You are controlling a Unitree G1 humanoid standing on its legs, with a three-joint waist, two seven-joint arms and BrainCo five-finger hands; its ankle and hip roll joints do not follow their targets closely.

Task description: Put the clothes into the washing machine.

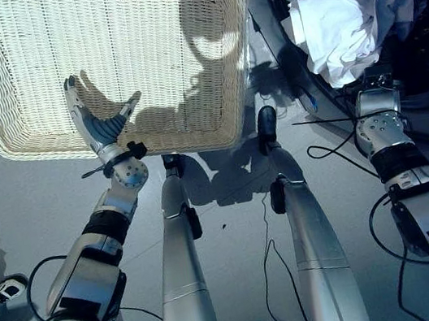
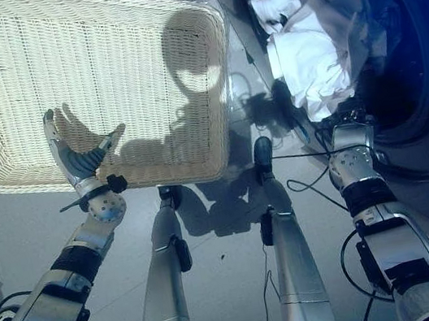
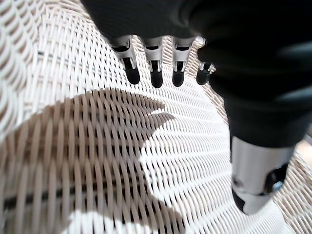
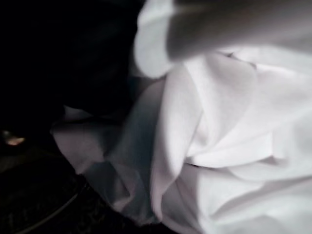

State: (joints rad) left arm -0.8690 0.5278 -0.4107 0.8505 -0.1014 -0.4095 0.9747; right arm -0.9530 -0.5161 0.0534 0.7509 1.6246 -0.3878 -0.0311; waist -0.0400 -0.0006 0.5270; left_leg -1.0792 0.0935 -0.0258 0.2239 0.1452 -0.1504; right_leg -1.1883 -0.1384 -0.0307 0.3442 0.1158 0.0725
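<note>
- The white clothes (image 1: 335, 21) sit bunched at the washing machine (image 2: 425, 92) door opening; judging by that heap, loose folds could slide back out to the floor.
- The right hand (image 1: 370, 97) is buried under the cloth; whether it is gripping, I cannot tell.
- The left hand (image 1: 97, 122) hovers with fingers spread inside the wicker basket (image 1: 23, 147).
- The cloth is soft and crumpled; the basket is a stiff, rectangular, cream weave.
</note>
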